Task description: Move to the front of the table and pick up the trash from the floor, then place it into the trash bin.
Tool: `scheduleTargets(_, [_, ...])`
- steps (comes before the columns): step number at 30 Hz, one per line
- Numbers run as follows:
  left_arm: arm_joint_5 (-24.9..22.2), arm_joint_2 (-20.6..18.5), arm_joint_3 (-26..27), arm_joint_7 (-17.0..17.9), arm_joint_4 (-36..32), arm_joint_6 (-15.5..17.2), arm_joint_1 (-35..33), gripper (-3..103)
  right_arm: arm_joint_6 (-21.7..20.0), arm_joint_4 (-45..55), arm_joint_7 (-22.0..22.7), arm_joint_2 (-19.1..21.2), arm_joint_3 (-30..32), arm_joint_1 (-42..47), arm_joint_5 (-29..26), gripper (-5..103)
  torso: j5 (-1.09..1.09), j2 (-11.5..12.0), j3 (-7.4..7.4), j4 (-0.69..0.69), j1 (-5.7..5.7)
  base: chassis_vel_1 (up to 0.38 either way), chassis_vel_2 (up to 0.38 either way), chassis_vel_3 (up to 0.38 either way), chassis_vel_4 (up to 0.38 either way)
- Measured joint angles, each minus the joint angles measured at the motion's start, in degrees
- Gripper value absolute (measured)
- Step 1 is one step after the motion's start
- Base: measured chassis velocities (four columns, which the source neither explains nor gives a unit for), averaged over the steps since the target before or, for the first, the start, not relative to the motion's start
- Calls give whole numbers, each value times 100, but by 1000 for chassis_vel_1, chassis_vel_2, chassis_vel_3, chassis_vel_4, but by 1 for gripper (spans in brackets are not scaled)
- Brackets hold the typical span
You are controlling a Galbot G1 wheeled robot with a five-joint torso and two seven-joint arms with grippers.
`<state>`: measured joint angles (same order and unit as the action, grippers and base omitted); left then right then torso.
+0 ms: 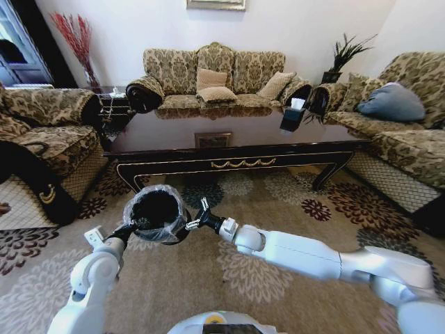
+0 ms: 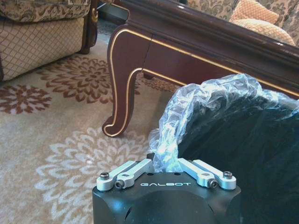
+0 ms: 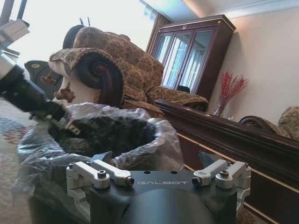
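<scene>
Flanking the black, crinkly-lined trash bin, left pincer pinches its liner; right pincer spread, touching the rim.

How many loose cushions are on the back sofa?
3 that I can make out: two stacked at the middle, one toward its right end. More may be hidden.

The trash bin is held above the carpet just in front of the table, toward its left end. The left gripper is at the bin's left rim, the right gripper at its right. A tissue box rests on the table's far right; a sofa stands behind
</scene>
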<state>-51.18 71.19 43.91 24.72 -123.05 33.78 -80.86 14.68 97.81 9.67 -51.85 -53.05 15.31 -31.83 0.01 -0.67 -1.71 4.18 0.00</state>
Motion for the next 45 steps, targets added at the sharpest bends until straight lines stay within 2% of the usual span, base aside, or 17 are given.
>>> scheduleTargets(4, [-16, -9, 15, -4, 128, -32, -30, 3, -14, 33, 4, 12, 265, 69, -130, 100, -1, 0, 0, 0, 0, 0, 0, 0, 0])
scheduleTargets(7, [-14, 18, 9, 15, 353, -57, -145, 2, -212, 164, -19, -80, 1039, 297, -818, 100, -1, 0, 0, 0, 0, 0, 0, 0, 0])
scheduleTargets(9, [5, 30, 7, 22, 385, -61, -173, 2, -266, 172, -19, -103, 1177, 344, -926, 100, -1, 0, 0, 0, 0, 0, 0, 0, 0])
scheduleTargets(12, [101, 110, 0, 49, 509, -93, -341, 2, -591, 170, 25, -168, 1844, 600, -1376, 100, -2, 0, 0, -2, 0, 0, 0, 0, 0])
scheduleTargets(14, [148, 156, 1, 105, 526, -128, -450, 2, -861, 127, 273, -160, 2181, 835, -1478, 100, -1, 0, 0, -1, 0, 0, 0, 0, 0])
scheduleTargets(15, [148, 156, 1, 105, 526, -128, -450, 2, -861, 127, 273, -160, 2181, 835, -1478, 100, -1, 0, 0, -1, 0, 0, 0, 0, 0])
scheduleTargets(19, [262, 210, -24, 248, 475, -147, -742, 2, -1230, -156, 1024, -226, 2816, 1393, -1147, 100, 1, 0, 0, 1, 0, 0, 0, 0, 0])
scheduleTargets(23, [53, 317, -27, 566, 480, -73, -895, 2, -1340, -337, 1222, -303, 3213, 1687, -850, 100, 1, 0, 0, 0, 0, 0, 0, 0, 0])
scheduleTargets(30, [-94, 471, -17, 864, 497, -5, -1034, 2, -1330, -532, 1243, -408, 3761, 1972, -635, 100, -1, 0, 0, 0, 0, 0, 0, 0, 0])
scheduleTargets(38, [-249, 324, 51, 1247, 729, 29, -895, -1, -1440, -610, 1290, -372, 4080, 2250, -467, 100, 1, -1, 1, 2, 0, 0, 0, 0, 0])
scheduleTargets(39, [-255, 287, 62, 1272, 769, 11, -855, 4, -1442, -610, 1290, -367, 4122, 2299, -471, 100, 1, -1, 1, 1, 0, 0, 0, 0, 0])
scheduleTargets(40, [-257, 265, 62, 1269, 777, -9, -839, 4, -1442, -613, 1288, -364, 4162, 2348, -467, 100, 1, -1, 0, 1, 0, 0, 0, 0, 0])
scheduleTargets(41, [-235, 249, 64, 1214, 771, -63, -838, 15, -1434, -630, 1288, -364, 4205, 2394, -449, 100, -2, -1, 0, 0, 0, 0, 0, 0, 0])
scheduleTargets(42, [-130, 245, 63, 1056, 727, -197, -862, 20, -1416, -644, 1287, -364, 4255, 2439, -435, 100, -2, 0, 0, 0, 0, 0, 0, 0, 0])
scheduleTargets(43, [-130, 245, 63, 1056, 727, -197, -862, 20, -1416, -644, 1287, -364, 4255, 2439, -435, 100, -2, 0, 0, 0, 0, 0, 0, 0, 0])
scheduleTargets(44, [63, 244, 62, 834, 662, -398, -907, 25, -1426, -627, 1194, -350, 4338, 2505, -490, 100, 0, -1, 0, 0, 0, 0, 0, 0, 0])
scheduleTargets(45, [272, 245, 62, 665, 604, -576, -960, 25, -1469, -580, 1103, -324, 4402, 2559, -573, 100, -2, 0, 0, 1, 0, 0, 0, 0, 0])
